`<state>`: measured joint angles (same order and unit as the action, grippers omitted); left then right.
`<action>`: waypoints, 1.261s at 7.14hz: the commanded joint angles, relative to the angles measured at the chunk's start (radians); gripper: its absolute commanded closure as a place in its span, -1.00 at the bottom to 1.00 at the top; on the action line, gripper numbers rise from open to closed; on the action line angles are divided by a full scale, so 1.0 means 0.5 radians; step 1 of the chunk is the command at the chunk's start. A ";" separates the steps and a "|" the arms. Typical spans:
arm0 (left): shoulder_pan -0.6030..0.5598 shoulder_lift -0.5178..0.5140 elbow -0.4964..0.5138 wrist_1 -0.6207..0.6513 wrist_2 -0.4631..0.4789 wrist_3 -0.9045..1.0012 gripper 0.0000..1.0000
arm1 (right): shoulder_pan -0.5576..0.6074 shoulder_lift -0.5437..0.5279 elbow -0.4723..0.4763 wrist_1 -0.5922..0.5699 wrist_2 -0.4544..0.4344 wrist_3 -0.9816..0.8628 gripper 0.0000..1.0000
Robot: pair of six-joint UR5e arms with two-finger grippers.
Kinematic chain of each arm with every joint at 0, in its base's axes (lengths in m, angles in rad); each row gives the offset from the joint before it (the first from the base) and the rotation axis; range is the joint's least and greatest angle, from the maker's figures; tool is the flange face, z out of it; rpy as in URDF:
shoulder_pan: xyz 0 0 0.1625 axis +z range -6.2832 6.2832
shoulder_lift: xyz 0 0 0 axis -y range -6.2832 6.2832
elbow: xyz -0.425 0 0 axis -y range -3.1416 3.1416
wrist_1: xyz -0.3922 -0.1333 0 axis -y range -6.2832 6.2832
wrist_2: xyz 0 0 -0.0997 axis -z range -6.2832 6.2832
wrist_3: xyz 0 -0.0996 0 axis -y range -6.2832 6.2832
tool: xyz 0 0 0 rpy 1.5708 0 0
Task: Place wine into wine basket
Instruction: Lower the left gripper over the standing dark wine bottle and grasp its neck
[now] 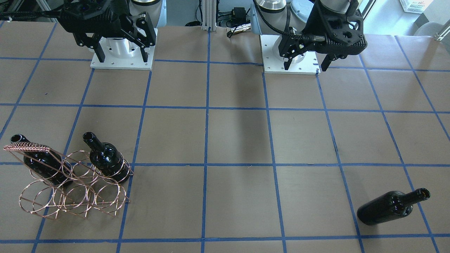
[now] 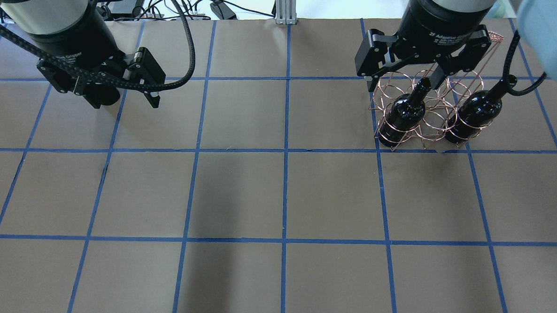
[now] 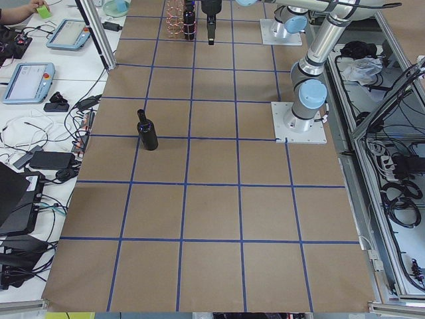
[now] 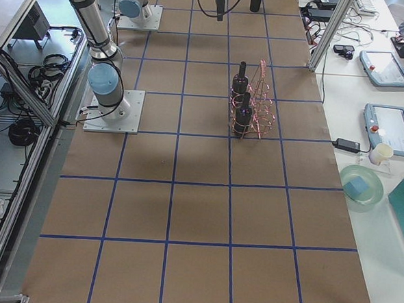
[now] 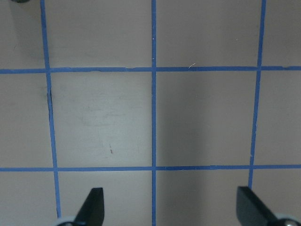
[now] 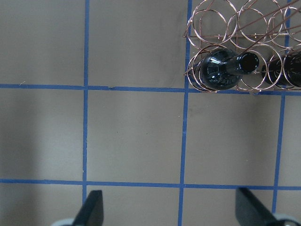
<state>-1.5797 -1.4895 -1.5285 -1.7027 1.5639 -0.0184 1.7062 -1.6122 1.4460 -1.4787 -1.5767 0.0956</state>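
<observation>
A wine bottle [image 6: 225, 69] sits in the wine basket [image 6: 221, 44].

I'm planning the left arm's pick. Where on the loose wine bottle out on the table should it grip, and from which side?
Probably the neck, coming down from above. The wine bottle appears to stand upright and alone in the exterior left view, so its narrow neck is free all round, while the glossy rounded body looks wide even for the open left gripper.

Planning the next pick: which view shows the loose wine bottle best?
Exterior front-facing: the loose bottle shows whole, large and unobstructed. Exterior left shows it small, standing upright. Exterior right shows it tiny at the top edge. Overhead, the left gripper seems to hide it.
</observation>
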 commanded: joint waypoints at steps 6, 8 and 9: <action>-0.004 0.003 -0.002 -0.021 -0.005 -0.003 -1.00 | 0.008 -0.003 0.019 -0.016 0.012 0.008 -1.00; 0.015 0.000 0.001 -0.012 0.005 -0.003 -1.00 | 0.008 0.006 0.023 -0.019 0.024 0.005 -1.00; 0.018 0.000 0.001 0.000 0.002 0.000 -1.00 | 0.002 0.006 0.023 -0.025 0.027 0.011 -1.00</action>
<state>-1.5733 -1.4888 -1.5281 -1.7085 1.5653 -0.0196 1.7098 -1.6106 1.4564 -1.4884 -1.5650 0.0998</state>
